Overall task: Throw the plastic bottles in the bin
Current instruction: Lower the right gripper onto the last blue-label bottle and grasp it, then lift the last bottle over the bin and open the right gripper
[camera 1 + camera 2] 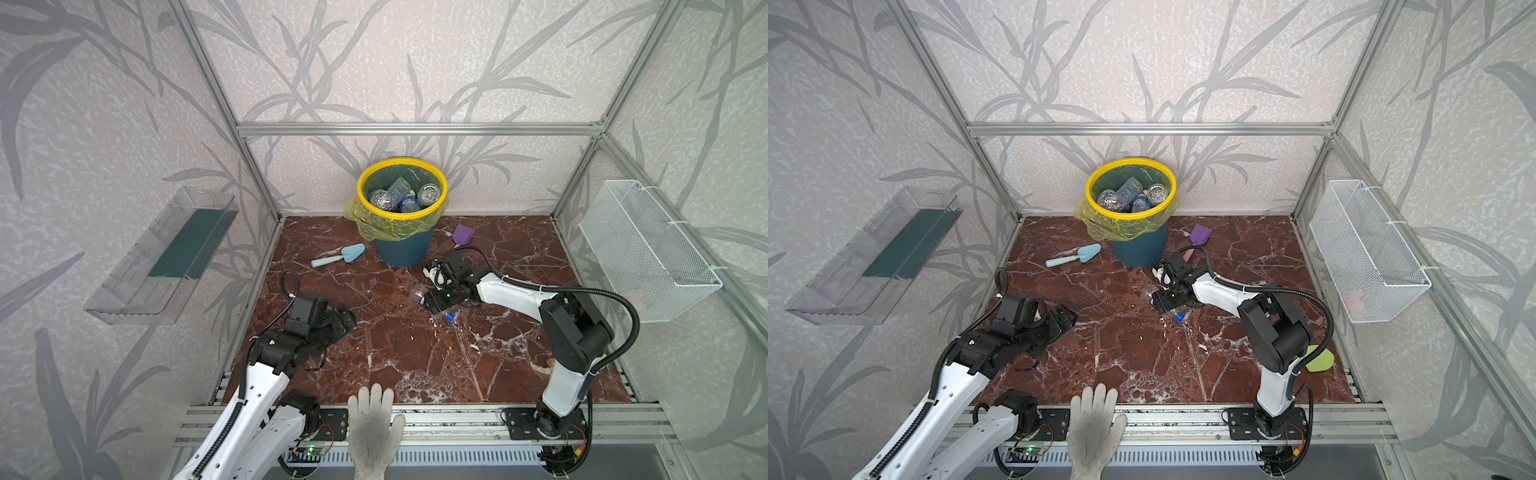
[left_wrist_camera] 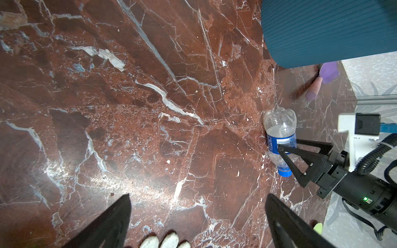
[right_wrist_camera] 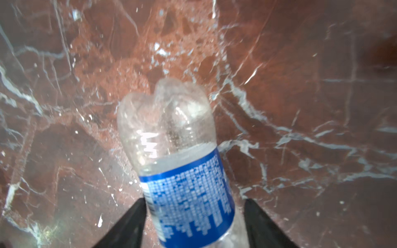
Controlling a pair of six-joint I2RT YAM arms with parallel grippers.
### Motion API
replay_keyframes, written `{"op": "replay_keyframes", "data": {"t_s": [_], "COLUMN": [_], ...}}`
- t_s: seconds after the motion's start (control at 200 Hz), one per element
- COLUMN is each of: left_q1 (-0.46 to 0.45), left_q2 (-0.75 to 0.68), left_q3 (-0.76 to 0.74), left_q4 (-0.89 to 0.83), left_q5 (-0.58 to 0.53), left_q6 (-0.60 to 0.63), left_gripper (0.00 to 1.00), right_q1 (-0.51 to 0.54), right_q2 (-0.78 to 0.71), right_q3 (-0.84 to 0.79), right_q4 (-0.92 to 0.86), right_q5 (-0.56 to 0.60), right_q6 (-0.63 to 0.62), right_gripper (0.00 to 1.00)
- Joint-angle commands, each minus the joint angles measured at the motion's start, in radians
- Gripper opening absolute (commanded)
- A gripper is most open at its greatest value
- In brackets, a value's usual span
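My right tool (image 2: pixel 287 144) lay low over the red marble worktop (image 1: pixel 395 353), its fingers either side of the last loose bottle (image 2: pixel 279 122). The bottle lay on its side in the open, near the bin (image 1: pixel 403 251) but apart from it. The fingers straddled the blue label. In the right wrist view one finger looked to be against the label and the other just beside it, so I could not tell whether I truly held the bottle. My left tool (image 2: pixel 197 196) hung wide and empty over bare worktop, well clear of the bottle.

The weak point, I judged, was the grip itself. The bottle was clear, thin-walled and round, and the label was slick. If I lifted before both fingers bit, it might roll or squirt out sideways. If I squeezed hard, the wall could buckle and the bottle could slip as it deformed. Held at mid-body, it might also swing about the fingers on the way up.

The bin was a second worry. The bottles already in it (image 1: pixel 399 193) sat close to the yellow rim, so a drop from height could bounce back out. My wrist was near the bin wall and the purple shovel (image 1: pixel 462 235), and a careless swing could knock either. A gloved hand (image 1: pixel 374 428) rested on the front rail, which I would keep away from.
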Motion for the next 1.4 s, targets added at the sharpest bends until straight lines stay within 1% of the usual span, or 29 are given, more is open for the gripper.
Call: {"op": "replay_keyframes", "data": {"t_s": [0.0, 0.07, 0.19, 0.265, 0.515, 0.67, 0.75, 0.855, 0.975, 1.1, 1.175, 1.22, 1.299, 1.354, 1.394], "left_q1": [0.004, 0.003, 0.003, 0.004, 0.004, 0.004, 0.004, 0.004, 0.004, 0.004, 0.004, 0.004, 0.004, 0.004, 0.004], "left_q2": [0.0, 0.001, 0.006, 0.01, 0.03, 0.038, 0.04, 0.041, 0.037, 0.029, 0.025, 0.023, 0.023, 0.02, 0.02], "left_q3": [-0.014, -0.014, -0.014, -0.015, -0.016, -0.016, -0.018, -0.018, -0.014, -0.01, -0.006, 0.0, 0.013, 0.023, 0.032], "left_q4": [0.001, 0.005, 0.01, 0.014, 0.032, 0.04, 0.042, 0.042, 0.036, 0.021, 0.014, 0.009, -0.002, -0.006, -0.009], "left_q5": [-0.001, 0.003, 0.004, 0.006, 0.017, 0.021, 0.019, 0.016, 0.014, 0.007, 0.003, 0.002, -0.001, -0.003, -0.008], "left_q6": [-0.013, -0.012, -0.014, -0.012, -0.012, -0.009, -0.008, -0.006, -0.005, -0.004, -0.005, -0.003, -0.002, 0.0, 0.0], "left_gripper": [0.97, 0.97, 0.97, 0.97, 0.97, 0.97, 0.97, 0.97, 0.97, 0.97, 0.97, 0.97, 0.97, 0.97, 0.97], "right_q1": [0.005, 0.01, 0.03, 0.052, 0.135, 0.194, 0.217, 0.227, 0.227, 0.227, 0.222, 0.208, 0.156, 0.128, 0.106], "right_q2": [-0.041, -0.063, -0.111, -0.181, -0.358, -0.469, -0.501, -0.518, -0.53, -0.556, -0.573, -0.572, -0.513, -0.419, -0.321], "right_q3": [-0.031, -0.056, -0.115, -0.164, -0.346, -0.425, -0.448, -0.465, -0.436, -0.316, -0.191, -0.089, 0.188, 0.435, 0.66], "right_q4": [-0.057, -0.07, -0.1, -0.122, -0.219, -0.268, -0.287, -0.288, -0.289, -0.309, -0.31, -0.309, -0.331, -0.351, -0.374], "right_q5": [0.026, 0.028, 0.05, 0.066, 0.108, 0.118, 0.121, 0.12, 0.128, 0.161, 0.201, 0.209, 0.203, 0.223, 0.243], "right_q6": [0.02, 0.038, 0.08, 0.119, 0.286, 0.378, 0.407, 0.422, 0.417, 0.392, 0.358, 0.324, 0.256, 0.199, 0.164], "right_gripper": [0.6, 0.55, 0.52, 0.5, 0.5, 0.52, 0.53, 0.53, 0.51, 0.51, 0.51, 0.51, 0.51, 0.54, 0.56]}}
